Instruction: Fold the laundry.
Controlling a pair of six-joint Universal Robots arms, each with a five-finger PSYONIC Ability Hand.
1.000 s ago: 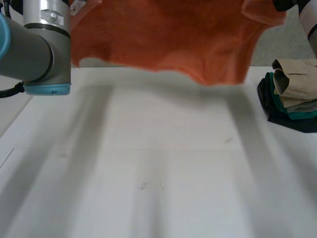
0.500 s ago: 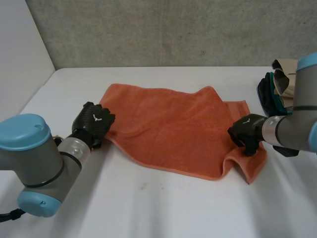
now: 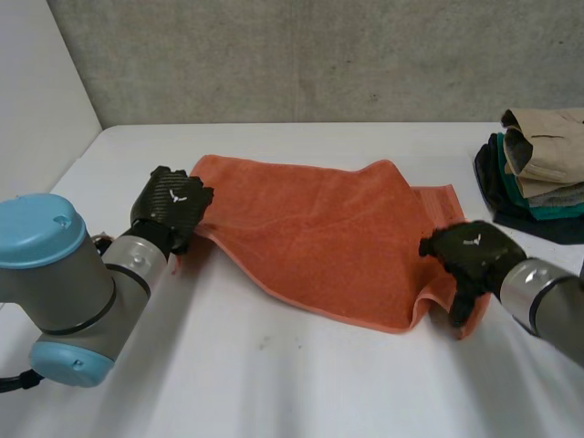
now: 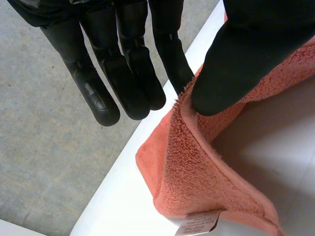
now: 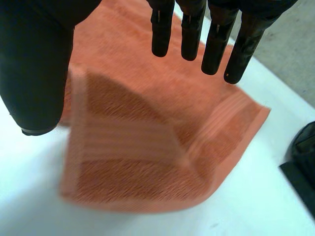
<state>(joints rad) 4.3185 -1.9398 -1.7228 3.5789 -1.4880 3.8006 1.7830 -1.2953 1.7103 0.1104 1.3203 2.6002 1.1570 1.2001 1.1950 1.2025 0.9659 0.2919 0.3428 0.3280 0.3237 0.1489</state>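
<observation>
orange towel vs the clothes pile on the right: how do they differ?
The orange towel lies spread out and rumpled mid-table; the clothes pile is folded and stacked at its right edge. The towel is one colour; the pile mixes beige, green and black. Both rest on the white table.

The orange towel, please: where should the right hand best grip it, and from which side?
Probably the towel by its near right corner, which stands buckled off the table; the right hand, open, could come from the right, thumb under that lifted edge.
</observation>
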